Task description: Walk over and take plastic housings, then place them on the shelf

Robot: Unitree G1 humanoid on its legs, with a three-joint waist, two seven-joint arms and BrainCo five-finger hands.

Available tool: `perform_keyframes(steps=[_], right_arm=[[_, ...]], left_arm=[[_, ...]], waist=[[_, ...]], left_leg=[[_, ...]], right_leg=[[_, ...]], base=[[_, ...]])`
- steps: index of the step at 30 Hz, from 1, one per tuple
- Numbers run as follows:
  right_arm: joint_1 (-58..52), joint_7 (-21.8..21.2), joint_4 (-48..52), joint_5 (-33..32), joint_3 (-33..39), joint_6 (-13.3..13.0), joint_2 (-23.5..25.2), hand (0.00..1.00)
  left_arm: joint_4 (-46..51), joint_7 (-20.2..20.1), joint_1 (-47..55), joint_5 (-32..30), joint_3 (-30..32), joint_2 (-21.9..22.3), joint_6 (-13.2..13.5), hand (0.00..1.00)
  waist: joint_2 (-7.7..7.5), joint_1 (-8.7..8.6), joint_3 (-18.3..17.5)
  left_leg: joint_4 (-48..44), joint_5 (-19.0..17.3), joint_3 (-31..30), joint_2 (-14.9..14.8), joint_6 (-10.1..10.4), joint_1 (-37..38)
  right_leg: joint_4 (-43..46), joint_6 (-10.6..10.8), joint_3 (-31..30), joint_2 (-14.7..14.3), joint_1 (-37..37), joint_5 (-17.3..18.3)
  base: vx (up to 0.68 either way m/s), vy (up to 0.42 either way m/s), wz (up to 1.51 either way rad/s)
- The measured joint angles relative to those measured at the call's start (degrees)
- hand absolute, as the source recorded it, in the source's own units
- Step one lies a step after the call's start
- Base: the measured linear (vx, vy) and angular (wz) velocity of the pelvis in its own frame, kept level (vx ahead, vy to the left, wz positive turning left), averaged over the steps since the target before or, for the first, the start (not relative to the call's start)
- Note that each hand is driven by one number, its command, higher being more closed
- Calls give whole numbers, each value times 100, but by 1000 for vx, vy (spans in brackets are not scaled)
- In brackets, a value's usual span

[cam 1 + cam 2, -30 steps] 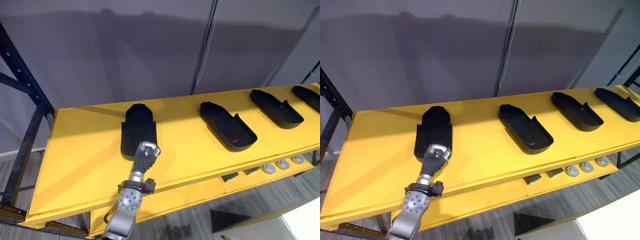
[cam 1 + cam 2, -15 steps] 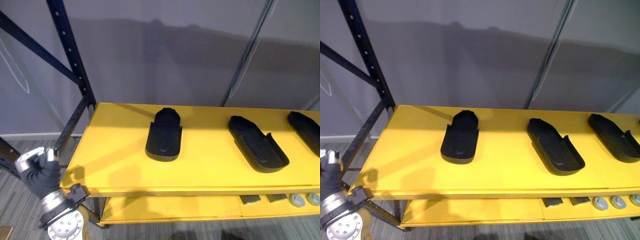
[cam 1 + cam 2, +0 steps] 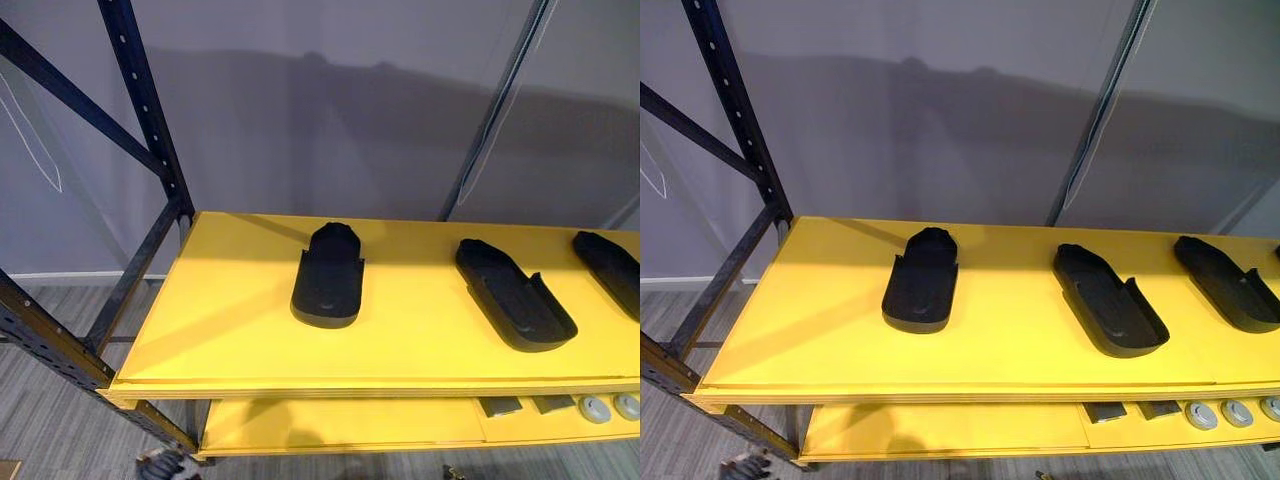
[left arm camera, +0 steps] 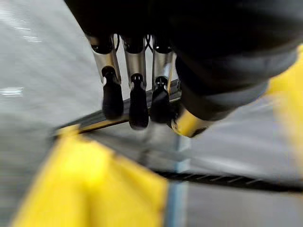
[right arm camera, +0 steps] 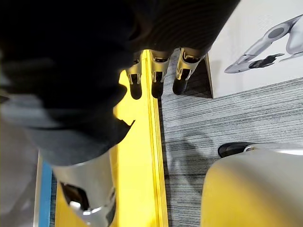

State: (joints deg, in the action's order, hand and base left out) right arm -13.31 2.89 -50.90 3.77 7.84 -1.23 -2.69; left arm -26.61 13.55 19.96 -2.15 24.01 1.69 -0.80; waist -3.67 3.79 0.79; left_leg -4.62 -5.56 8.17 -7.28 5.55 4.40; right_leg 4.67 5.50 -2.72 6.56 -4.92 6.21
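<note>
Three black plastic housings lie in a row on the top yellow shelf (image 3: 230, 330): the leftmost housing (image 3: 328, 276), a middle housing (image 3: 514, 295) and a third housing (image 3: 610, 273) at the right edge. No hand touches them. My left hand (image 4: 138, 97) hangs low beside the rack, fingers straight and relaxed, holding nothing; a bit of it peeks in at the bottom of the left eye view (image 3: 165, 464). In its own wrist view my right hand (image 5: 157, 75) hangs with loose fingers over a yellow edge and striped floor, holding nothing.
A black rack post (image 3: 145, 105) with a diagonal brace rises at the shelf's left end. The lower yellow shelf (image 3: 340, 425) carries small dark blocks (image 3: 500, 405) and grey round parts (image 3: 598, 408). A grey wall stands behind; a white board (image 5: 255, 42) lies on the floor.
My left hand has drawn back from the near end of the leftmost housing and dropped down to the picture's bottom edge. The view has swung left. The housings lie as before.
</note>
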Motion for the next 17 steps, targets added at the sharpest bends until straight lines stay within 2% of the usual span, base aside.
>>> perform_keyframes(steps=[7,9,17], right_arm=[[259,11,-330,-10,177,-8,14,0],[377,18,-484,-11,225,-9,2,0],[530,40,-727,-13,234,-10,-103,0]], left_arm=[[-1273,-300,-311,-260,-342,-279,65,0],[-1593,-375,-367,-261,-439,-346,112,0],[-2061,-557,-466,-253,-754,-516,232,0]], waist=[[21,-50,3],[32,-130,9],[79,-233,45]], left_leg=[[614,356,-10,62,-5,191],[740,416,-12,74,-10,270],[875,470,-6,108,-20,292]], right_leg=[[-3,2,17,1,108,1],[-19,2,23,-1,105,1],[-47,2,-4,10,142,0]], base=[[-7,-5,1],[-45,-1,1],[-9,1,0]])
